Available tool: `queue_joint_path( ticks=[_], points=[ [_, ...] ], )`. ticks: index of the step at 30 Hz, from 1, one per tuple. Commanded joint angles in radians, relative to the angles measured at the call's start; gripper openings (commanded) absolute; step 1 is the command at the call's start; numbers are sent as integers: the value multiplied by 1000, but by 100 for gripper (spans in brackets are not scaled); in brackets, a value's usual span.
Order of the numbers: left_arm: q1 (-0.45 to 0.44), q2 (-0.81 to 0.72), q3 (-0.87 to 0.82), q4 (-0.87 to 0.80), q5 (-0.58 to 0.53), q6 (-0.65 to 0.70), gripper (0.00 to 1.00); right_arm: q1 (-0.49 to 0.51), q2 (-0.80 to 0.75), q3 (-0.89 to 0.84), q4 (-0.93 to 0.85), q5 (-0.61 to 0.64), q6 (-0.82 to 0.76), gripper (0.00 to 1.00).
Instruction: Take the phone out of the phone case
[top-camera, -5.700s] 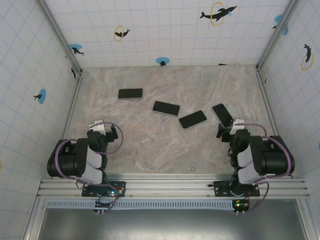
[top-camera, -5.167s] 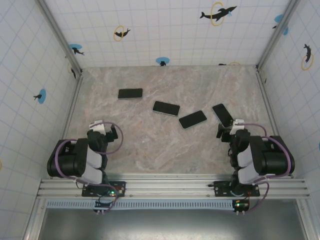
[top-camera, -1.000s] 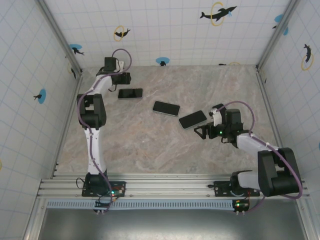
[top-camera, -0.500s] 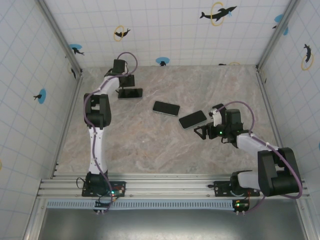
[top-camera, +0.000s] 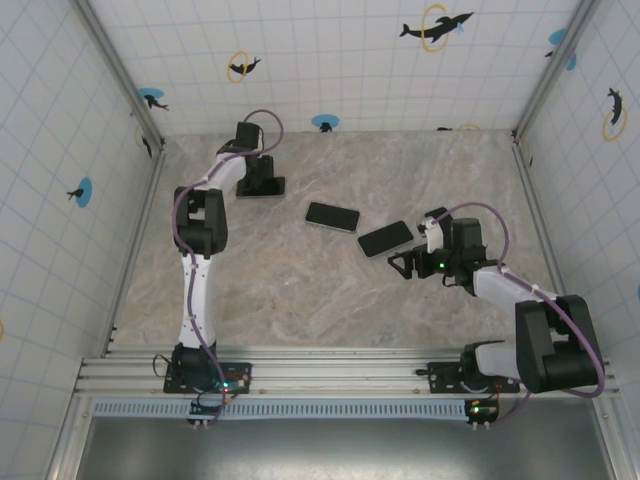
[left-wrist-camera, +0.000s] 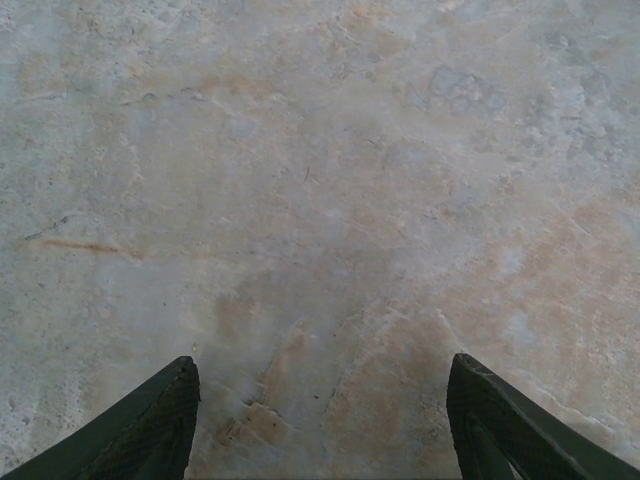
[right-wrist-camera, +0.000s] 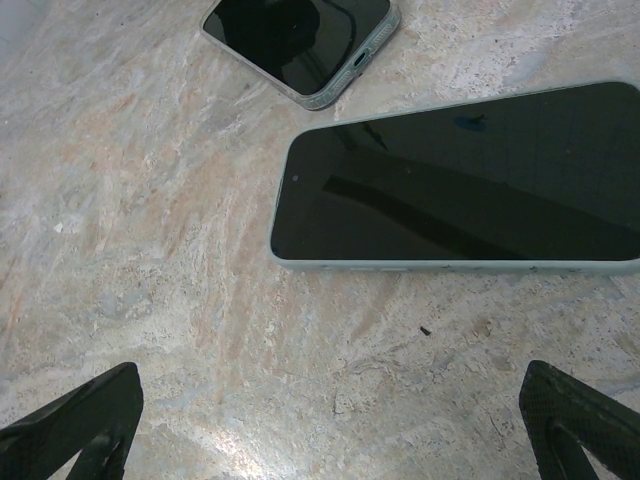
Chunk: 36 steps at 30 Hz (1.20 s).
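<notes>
Two dark-screened phones lie mid-table: one in a pale green case (top-camera: 386, 239) (right-wrist-camera: 460, 180) and one in a greyish case (top-camera: 332, 217) (right-wrist-camera: 300, 40). My right gripper (top-camera: 398, 262) (right-wrist-camera: 330, 368) is open just in front of the near long edge of the pale green case, with bare marble between its fingers. My left gripper (top-camera: 262, 183) (left-wrist-camera: 320, 360) reaches to the back left, over the spot of a third phone, which it mostly hides. Its jaws stand apart and the left wrist view has bare marble between them.
The marble table (top-camera: 300, 290) is walled by white tiled panels with metal corner posts (top-camera: 150, 140). The right arm's forearm (top-camera: 500, 285) lies across the right side of the table. The left arm (top-camera: 195, 250) stretches along the left side.
The left gripper has slid right from the back-left corner to above the back-left phone, and its jaws have narrowed a little. The right arm has moved in toward the middle phones.
</notes>
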Motion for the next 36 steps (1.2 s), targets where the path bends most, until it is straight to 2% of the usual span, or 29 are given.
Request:
queue_joint_path(
  ticks=[1,8,12,20,25,28,30,31,36],
  points=[
    [-20,17,4,-150,7,4,66,5,2,5,-4,-14,5,99],
    [-43,-44,-114,-205,6,31,65,6,2,4,-2,-12,6,99],
    [-59,-112,-233,-170,7,29,65,6,2,2,1,-16,10,99],
    [-79,-223,-355,-178,3,7,65,6,-1,-1,3,-18,11,99],
    [-79,-275,-392,-154,6,31,71,6,-8,-2,5,-19,16,99],
    [-77,-307,-385,-118,15,100,78,6,-17,-7,6,-19,18,99],
    [-78,-325,-375,-92,62,175,86,6,-24,-10,6,-21,17,99],
    [-79,-332,-371,-83,98,213,95,7,-26,-13,7,-21,17,99],
    [-68,-345,-343,-163,297,533,98,8,-42,-18,-2,-20,18,99]
  ],
)
